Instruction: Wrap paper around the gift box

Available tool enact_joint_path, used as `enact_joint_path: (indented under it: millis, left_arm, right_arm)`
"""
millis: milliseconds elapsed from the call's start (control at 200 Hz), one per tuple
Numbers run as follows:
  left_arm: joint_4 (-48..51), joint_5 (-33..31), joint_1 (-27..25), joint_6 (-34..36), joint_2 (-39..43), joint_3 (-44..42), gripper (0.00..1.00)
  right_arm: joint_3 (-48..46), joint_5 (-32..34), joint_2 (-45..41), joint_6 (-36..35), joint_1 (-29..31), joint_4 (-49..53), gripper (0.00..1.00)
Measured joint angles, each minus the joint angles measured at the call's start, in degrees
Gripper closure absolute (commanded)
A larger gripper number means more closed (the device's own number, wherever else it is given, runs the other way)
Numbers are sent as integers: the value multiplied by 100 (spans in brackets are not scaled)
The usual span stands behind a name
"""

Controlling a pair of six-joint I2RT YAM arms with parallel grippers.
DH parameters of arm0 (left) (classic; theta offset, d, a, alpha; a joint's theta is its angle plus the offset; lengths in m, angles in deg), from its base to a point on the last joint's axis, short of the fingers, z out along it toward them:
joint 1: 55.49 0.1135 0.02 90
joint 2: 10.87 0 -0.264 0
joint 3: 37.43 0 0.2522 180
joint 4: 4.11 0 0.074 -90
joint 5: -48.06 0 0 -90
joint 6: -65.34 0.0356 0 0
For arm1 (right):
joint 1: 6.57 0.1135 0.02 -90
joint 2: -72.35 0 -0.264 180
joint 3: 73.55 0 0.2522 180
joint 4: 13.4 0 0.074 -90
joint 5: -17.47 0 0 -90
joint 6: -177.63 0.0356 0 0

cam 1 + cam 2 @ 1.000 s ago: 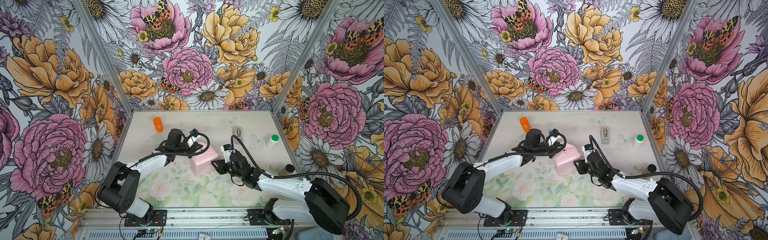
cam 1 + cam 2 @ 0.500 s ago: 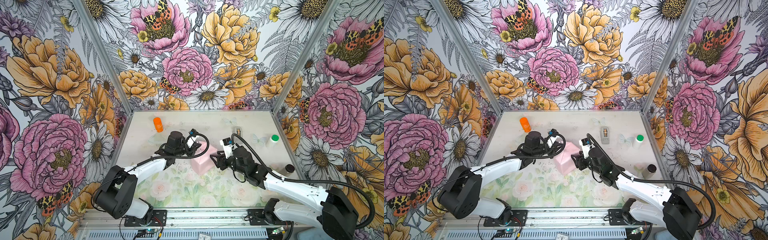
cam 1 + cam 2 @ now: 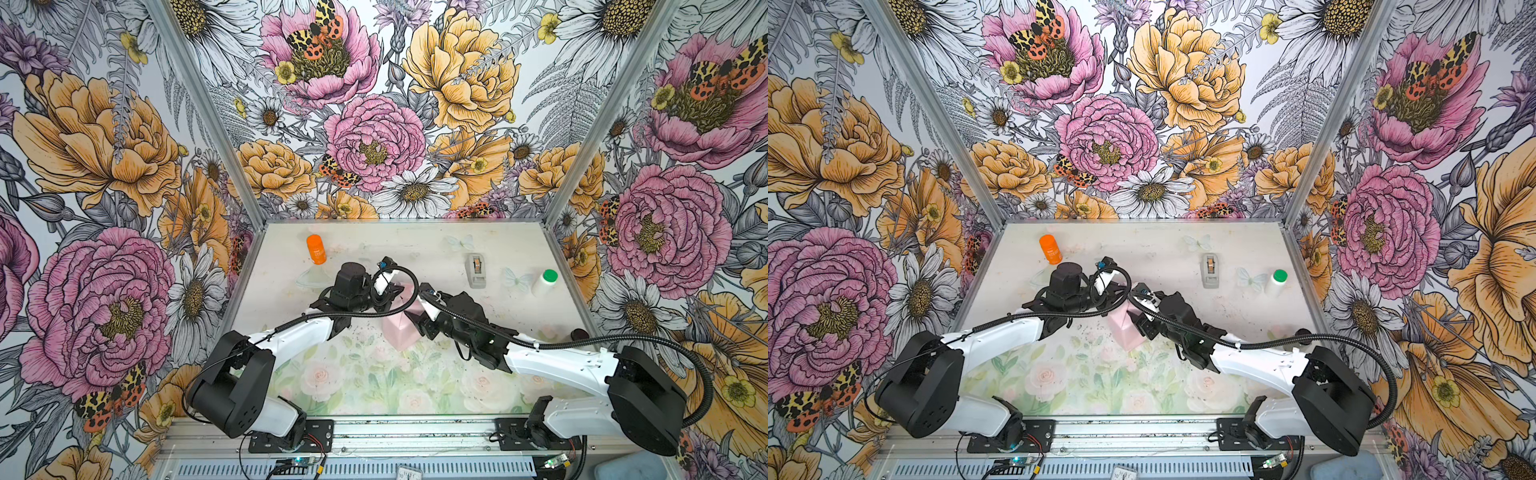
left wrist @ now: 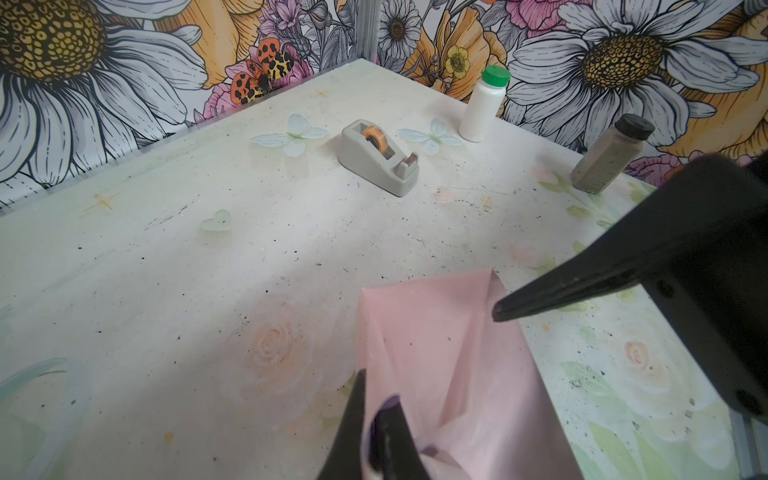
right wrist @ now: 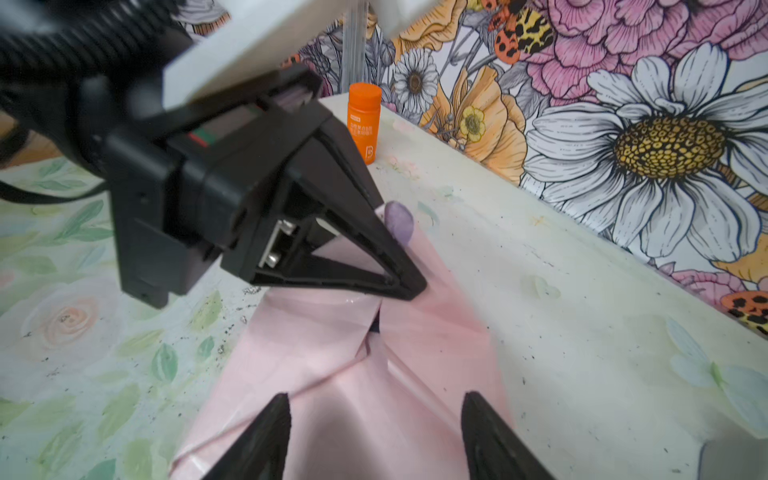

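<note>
Left pincer (image 5: 409, 286) is clamping the paper's (image 5: 332, 374) edge; right pincer (image 5: 376, 399) is gaping. We are glimpsing the gift box (image 5: 374, 328) inside it, central; open table (image 3: 374, 386) is lying at 3 o'clock; orange bottle's (image 3: 316, 249) label unreadable.

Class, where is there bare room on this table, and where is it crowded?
Bare: the near floral strip between left arm and right arm; the far stretch between orange bottle and grey tape dispenser. Crowded: around the pale pink paper.

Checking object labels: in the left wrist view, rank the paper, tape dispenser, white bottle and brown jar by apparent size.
1. paper, though nearest the camera
2. tape dispenser
3. brown jar and white bottle: look alike, unranked
</note>
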Motion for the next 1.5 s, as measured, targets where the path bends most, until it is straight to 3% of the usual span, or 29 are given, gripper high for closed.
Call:
enact_joint_path:
  millis: [205,675,1091,1376,1501]
  left_arm:
    - [-63,2,0,-50,-4,0,93]
    - [-293,24,0,-254,-7,-39,81]
    - [-623,-26,105,-850,444,-398,54]
    - [-833,-774,570,-1596,1327,-769,40]
    - [-798,-1239,791,-1958,1447,-844,40]
  right_arm:
    - [229,-409,293,13,-146,-208,36]
    - [555,-595,857,103,-404,201,57]
    - [702,-640,901,37,-407,509,62]
    - [702,-669,901,-24,-407,511,63]
    - [702,-708,901,-28,-411,511,63]
